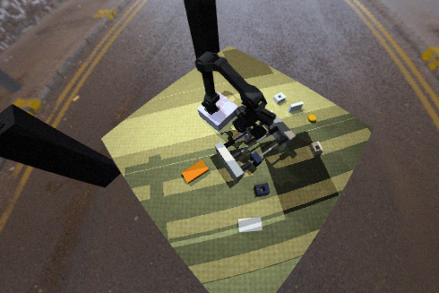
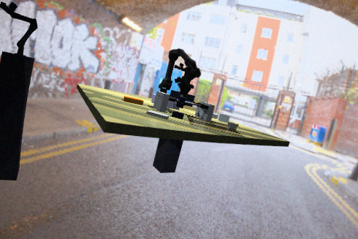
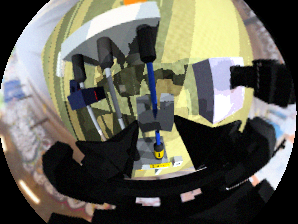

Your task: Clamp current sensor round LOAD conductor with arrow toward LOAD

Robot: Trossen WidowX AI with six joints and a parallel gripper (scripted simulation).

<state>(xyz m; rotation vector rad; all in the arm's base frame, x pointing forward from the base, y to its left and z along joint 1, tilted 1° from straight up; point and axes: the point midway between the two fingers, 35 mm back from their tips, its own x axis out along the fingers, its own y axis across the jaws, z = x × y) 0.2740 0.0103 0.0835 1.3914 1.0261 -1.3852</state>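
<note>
A grey current sensor (image 3: 147,120) sits around the blue conductor (image 3: 151,80) (image 1: 240,136) between my fingertips. My gripper (image 3: 156,120) is shut on the sensor, one black finger at each side. Whether the sensor is latched cannot be told, and its arrow is not visible. The blue conductor runs from a pale terminal block (image 1: 229,160) (image 3: 110,22) to a grey block (image 1: 283,130). A yellow tag (image 3: 158,151) is on the conductor, and a yellow label (image 3: 160,165) lies beyond it; its text is not readable.
Grey conductors run beside the blue one; a dark blue clamp (image 1: 256,159) (image 3: 85,97) is on one. A lilac box (image 1: 218,116) (image 3: 227,92) stands near the arm base. An orange block (image 1: 195,171), a white plate (image 1: 250,224), a yellow disc (image 1: 312,118) and small pieces lie around.
</note>
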